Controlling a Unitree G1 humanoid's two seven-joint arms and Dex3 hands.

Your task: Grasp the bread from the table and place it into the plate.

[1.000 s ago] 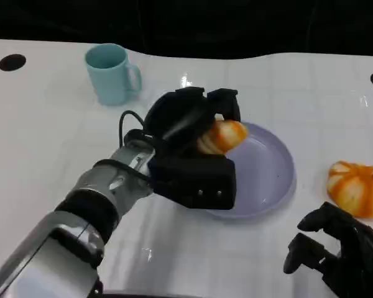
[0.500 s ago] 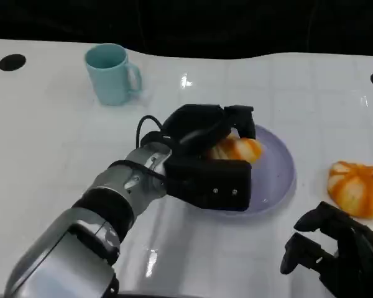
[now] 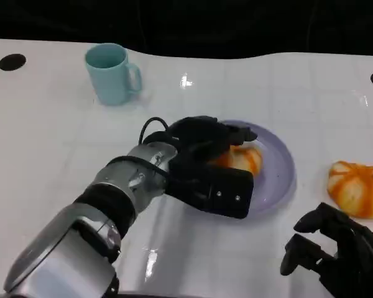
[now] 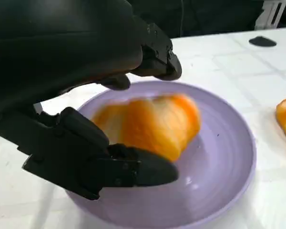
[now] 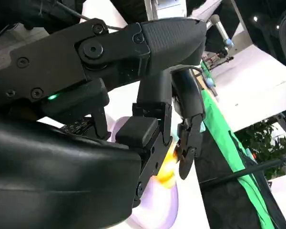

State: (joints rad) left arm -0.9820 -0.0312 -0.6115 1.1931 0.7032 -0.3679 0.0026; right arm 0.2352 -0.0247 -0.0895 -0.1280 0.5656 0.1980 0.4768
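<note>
The left hand [image 3: 205, 162] is seen over the purple plate [image 3: 280, 180] near the middle of the white desk [image 3: 50, 143], reaching in from about 7 o'clock. Its fingers [image 3: 233, 133] are opening over the orange-and-white bread [image 3: 239, 158], which sits inside the plate toward its 9 o'clock side. In the left wrist view the bread [image 4: 152, 124] is shown between the upper fingers [image 4: 155, 59] and the lower part of the hand [image 4: 100, 162], with the plate [image 4: 229, 157] under it; the bread is blurred there, and whether it rests on the plate or is lifted just above it cannot be told. The bread appears to be being released, with the fingers around it opening wide.

The right hand [image 3: 339, 251] is found at about 4 o'clock on the desk, near the front edge, with its fingers curled inward and nothing in them. A second piece of orange-striped bread [image 3: 357, 186] lies on the desk at 3 o'clock, just beyond the right hand and apart from the plate. A light blue mug [image 3: 112, 73] stands upright at about 11 o'clock, well apart from the plate. Black round marks [image 3: 12, 62] are seen on the desk's far corners.
</note>
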